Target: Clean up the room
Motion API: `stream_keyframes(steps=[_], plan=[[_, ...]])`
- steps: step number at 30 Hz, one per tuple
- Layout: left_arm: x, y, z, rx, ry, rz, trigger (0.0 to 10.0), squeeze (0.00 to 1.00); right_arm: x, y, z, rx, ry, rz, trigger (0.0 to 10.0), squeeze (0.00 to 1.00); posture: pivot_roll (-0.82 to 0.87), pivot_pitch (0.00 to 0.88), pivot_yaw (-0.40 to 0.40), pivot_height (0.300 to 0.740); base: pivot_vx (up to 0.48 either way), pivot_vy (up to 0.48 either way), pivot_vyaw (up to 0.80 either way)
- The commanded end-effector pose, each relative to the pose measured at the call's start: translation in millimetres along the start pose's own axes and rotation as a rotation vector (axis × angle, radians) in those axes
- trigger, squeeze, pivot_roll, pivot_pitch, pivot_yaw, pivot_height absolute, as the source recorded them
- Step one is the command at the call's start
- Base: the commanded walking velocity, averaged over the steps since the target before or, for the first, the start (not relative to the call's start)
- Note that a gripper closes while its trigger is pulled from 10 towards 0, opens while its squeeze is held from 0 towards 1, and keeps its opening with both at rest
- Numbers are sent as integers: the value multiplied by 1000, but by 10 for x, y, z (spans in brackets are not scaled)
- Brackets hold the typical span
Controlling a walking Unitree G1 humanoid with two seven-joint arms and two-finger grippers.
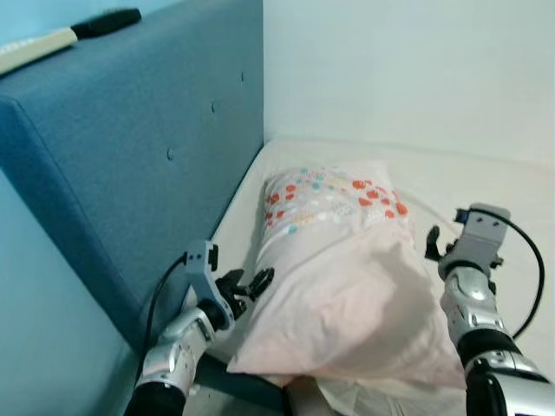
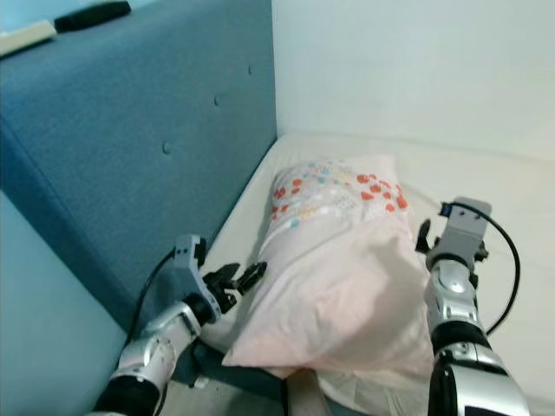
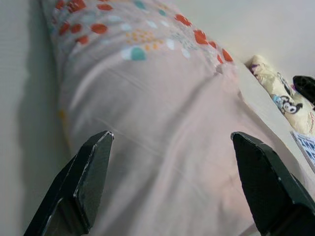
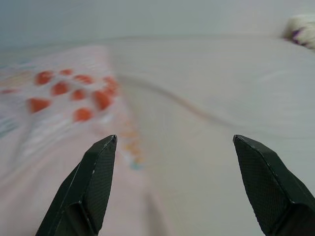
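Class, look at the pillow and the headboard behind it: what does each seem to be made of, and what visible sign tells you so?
Pillow: soft woven fabric, probably cotton, matte pale pink with printed dots; it creases and sags.
Headboard: padded upholstery in matte blue textile; button tufts dimple its surface.

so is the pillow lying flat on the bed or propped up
Lying flat: the pillow rests lengthwise on the bed beside the blue headboard, between both open hands, neither gripping it.
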State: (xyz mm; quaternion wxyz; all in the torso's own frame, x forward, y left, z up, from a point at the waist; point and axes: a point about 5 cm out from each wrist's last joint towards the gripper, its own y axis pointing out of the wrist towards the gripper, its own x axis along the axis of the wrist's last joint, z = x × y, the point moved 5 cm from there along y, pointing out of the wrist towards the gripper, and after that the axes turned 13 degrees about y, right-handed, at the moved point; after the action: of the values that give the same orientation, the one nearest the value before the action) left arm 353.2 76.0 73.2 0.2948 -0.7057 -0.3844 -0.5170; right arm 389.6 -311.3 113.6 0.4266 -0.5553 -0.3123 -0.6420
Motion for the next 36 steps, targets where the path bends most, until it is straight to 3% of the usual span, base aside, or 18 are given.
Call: stream_keyframes(steps=[1, 12, 20, 28, 36], plan=[[-111, -34, 28, 22, -5, 34, 10000, 0, -57, -24, 88, 36, 17, 13, 10000, 0, -4, 25, -1, 572, 0, 0, 0], [-170, 6, 32, 37, 40, 50, 10000, 0, -263, -84, 239, 99, -22, 89, 10000, 0, -5, 9, -9, 606, 0, 0, 0], [-244, 8, -11, 14, 57, 71, 10000, 0, -360, -112, 228, 103, -35, 123, 10000, 0, -6, 1, -12, 634, 0, 0, 0], [-329, 8, -77, -20, 51, 91, 10000, 0, -659, -228, 110, 79, -67, 219, 10000, 0, -10, 0, -15, 667, 0, 0, 0], [-429, -10, -71, -27, 74, 128, 10000, 0, -1005, -401, 97, 85, -94, 336, 10000, 0, -15, 0, -15, 695, 0, 0, 0]])
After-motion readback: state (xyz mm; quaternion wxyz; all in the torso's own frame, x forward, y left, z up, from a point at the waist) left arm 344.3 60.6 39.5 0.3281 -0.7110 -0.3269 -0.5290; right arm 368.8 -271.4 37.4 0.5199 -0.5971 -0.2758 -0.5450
